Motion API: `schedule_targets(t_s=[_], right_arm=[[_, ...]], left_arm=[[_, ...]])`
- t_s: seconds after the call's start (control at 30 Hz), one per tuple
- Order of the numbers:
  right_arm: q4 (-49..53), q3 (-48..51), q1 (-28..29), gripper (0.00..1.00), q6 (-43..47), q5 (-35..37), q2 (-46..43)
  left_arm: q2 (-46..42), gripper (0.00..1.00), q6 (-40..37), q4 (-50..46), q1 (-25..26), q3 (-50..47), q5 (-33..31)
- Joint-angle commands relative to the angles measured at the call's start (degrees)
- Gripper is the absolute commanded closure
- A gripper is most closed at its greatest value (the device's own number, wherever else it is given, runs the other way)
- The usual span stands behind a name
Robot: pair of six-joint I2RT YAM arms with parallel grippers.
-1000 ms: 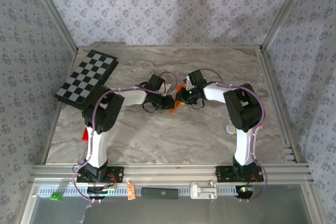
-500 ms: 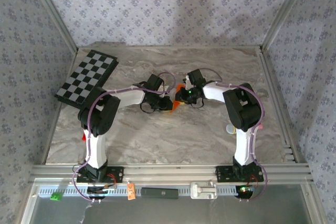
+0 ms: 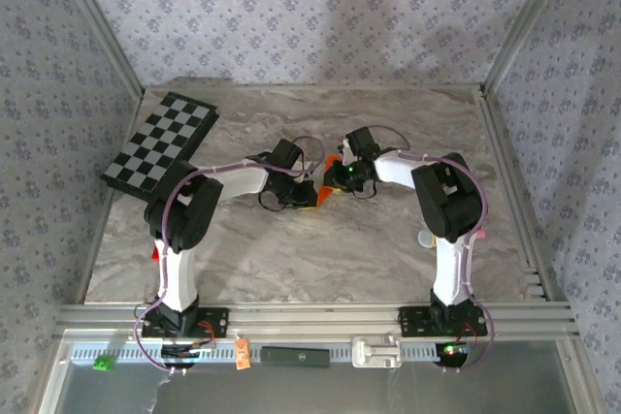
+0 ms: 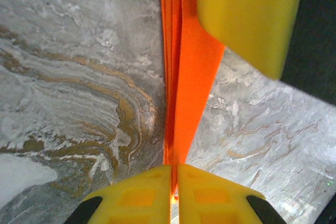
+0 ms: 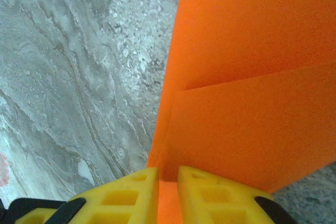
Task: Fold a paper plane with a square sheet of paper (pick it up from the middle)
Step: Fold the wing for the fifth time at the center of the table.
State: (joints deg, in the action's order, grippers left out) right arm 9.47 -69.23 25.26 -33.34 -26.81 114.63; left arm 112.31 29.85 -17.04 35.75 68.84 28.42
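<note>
Over the middle of the marble desk (image 3: 291,259), the left fingers (image 4: 142,187) are slightly apart around the narrow end of the creased orange paper plane (image 3: 326,194). The right fingers (image 5: 131,190) are parted at its wider part on the opposite side, so the plane spans the gap between the two arms. Farther back on the left lies the checkerboard (image 3: 160,143).
</note>
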Motion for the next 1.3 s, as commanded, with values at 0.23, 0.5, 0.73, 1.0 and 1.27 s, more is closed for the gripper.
schedule_targets(t_s=[0.23,0.5,0.73,1.0,1.27], right_arm=[[5.28,-1.08,0.18,0.8,1.0,3.32,3.32],[6.75,-1.34,0.1,0.81,1.09,4.12,3.32],[7.21,-1.43,0.14,0.81,1.16,4.22,3.49],[7.44,-1.52,0.06,0.81,1.17,4.13,3.58],[7.46,-1.52,0.14,0.81,1.09,4.04,3.68]], left_arm=[[0.98,0.89,-3.91,-8.42,1.72,1.25,-4.06],[-1.2,0.9,-5.99,-11.75,1.9,1.04,-6.96],[-2.59,0.92,-8.53,-13.46,2.52,0.66,-7.24],[-5.6,0.85,-12.69,-16.02,2.42,1.53,-6.54],[-8.08,0.9,-5.84,-3.17,1.03,1.1,-4.28]])
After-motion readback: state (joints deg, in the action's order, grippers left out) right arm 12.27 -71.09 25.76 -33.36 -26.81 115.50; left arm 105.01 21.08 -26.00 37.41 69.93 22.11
